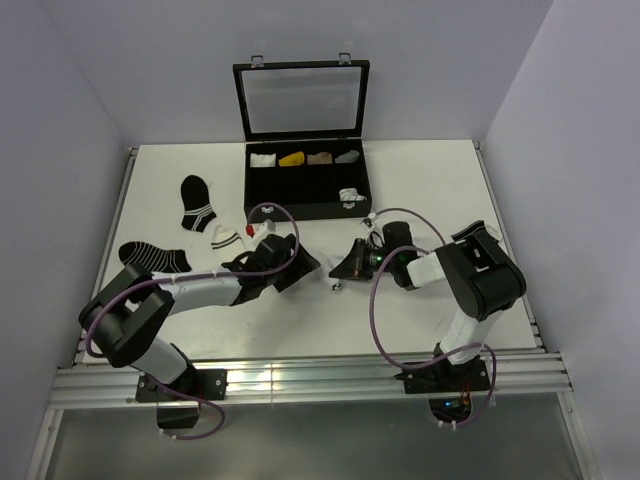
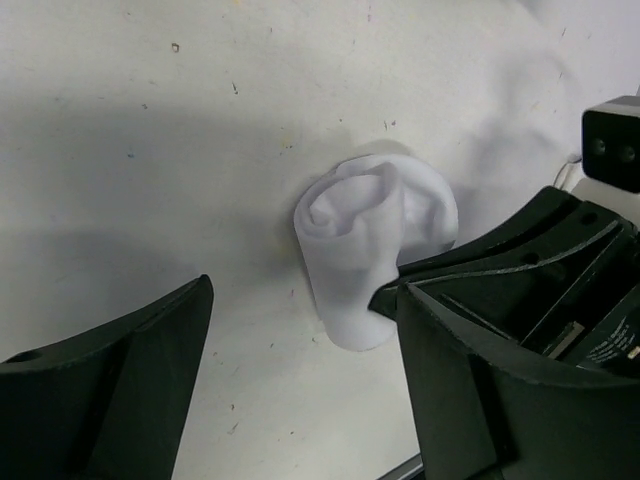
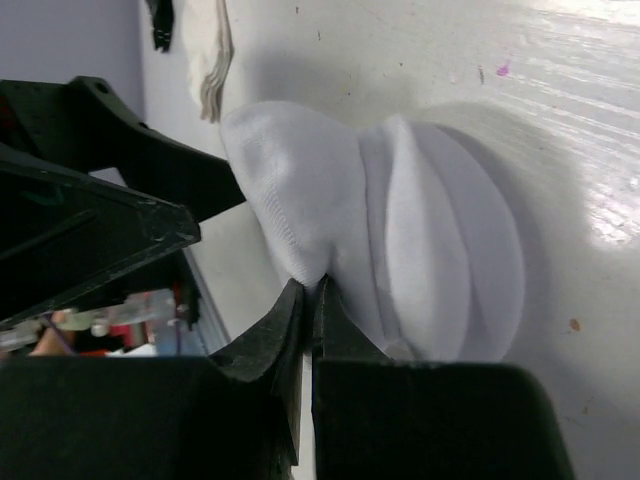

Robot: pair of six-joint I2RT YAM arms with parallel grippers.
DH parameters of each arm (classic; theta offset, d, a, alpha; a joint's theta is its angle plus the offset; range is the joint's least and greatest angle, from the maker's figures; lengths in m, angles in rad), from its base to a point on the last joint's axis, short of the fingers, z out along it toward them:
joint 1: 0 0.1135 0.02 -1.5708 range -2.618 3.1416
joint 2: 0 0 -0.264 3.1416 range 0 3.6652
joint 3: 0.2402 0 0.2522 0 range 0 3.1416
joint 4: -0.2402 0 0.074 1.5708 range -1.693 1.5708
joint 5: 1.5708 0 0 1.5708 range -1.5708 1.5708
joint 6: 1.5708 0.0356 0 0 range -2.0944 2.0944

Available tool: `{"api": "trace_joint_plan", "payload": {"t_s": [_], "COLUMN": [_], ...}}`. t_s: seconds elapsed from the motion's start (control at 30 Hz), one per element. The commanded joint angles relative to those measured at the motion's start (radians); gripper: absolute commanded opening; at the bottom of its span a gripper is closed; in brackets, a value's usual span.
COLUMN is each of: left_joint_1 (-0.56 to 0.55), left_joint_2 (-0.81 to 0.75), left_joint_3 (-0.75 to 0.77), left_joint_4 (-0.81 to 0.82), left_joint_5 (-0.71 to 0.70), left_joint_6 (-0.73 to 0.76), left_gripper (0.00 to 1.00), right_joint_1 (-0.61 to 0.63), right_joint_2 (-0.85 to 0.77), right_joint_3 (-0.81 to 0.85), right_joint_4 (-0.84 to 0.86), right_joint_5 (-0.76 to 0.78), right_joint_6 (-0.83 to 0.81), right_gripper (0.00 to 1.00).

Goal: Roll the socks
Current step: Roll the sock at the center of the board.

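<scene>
White desk (image 1: 440, 190); sock (image 3: 430, 250), partly rolled, lies mid-desk. Jaws of right gripper (image 3: 308, 300) clenched on sock edge; jaws of left gripper (image 2: 298, 300) released, standing just left of it. Step likely: finishing roll. Next move probably needs edge pulled over roll, left side steadying.

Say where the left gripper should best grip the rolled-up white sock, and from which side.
Probably across the rolled body of the white sock, coming from above. The left gripper is open just to the left of it, while the right gripper pinches a fold.
</scene>
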Motion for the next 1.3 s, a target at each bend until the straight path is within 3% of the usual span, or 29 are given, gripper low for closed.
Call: {"api": "trace_joint_plan", "payload": {"t_s": [0.0, 0.3, 0.57, 0.9, 1.1, 1.17, 1.27], "left_joint_1": [-0.007, -0.01, -0.012, -0.012, -0.015, -0.015, -0.015], "left_joint_2": [0.039, 0.159, 0.222, 0.285, 0.305, 0.308, 0.306], "left_joint_3": [0.032, 0.095, 0.127, 0.159, 0.187, 0.191, 0.191], "left_joint_4": [0.065, 0.061, 0.059, 0.036, -0.016, -0.036, -0.053], "left_joint_5": [0.035, 0.034, 0.038, 0.063, 0.06, 0.057, 0.052], "left_joint_6": [0.033, 0.059, 0.077, 0.077, 0.067, 0.059, 0.051], "left_gripper": [0.79, 0.76, 0.72, 0.64, 0.41, 0.34, 0.3], "right_joint_1": [-0.037, -0.073, -0.116, -0.124, -0.086, -0.035, 0.032], "right_joint_2": [0.079, 0.128, 0.165, 0.079, -0.06, -0.18, -0.266], "right_joint_3": [-0.041, -0.01, -0.001, 0.054, 0.108, 0.117, 0.125], "right_joint_4": [0.051, -0.05, -0.127, -0.334, -0.449, -0.486, -0.535], "right_joint_5": [-0.084, -0.068, -0.035, 0.131, 0.269, 0.358, 0.485], "right_joint_6": [0.044, -0.001, -0.028, -0.125, -0.217, -0.255, -0.315], "right_gripper": [0.0, 0.01, 0.08, 0.18, 0.29, 0.31, 0.34]}}
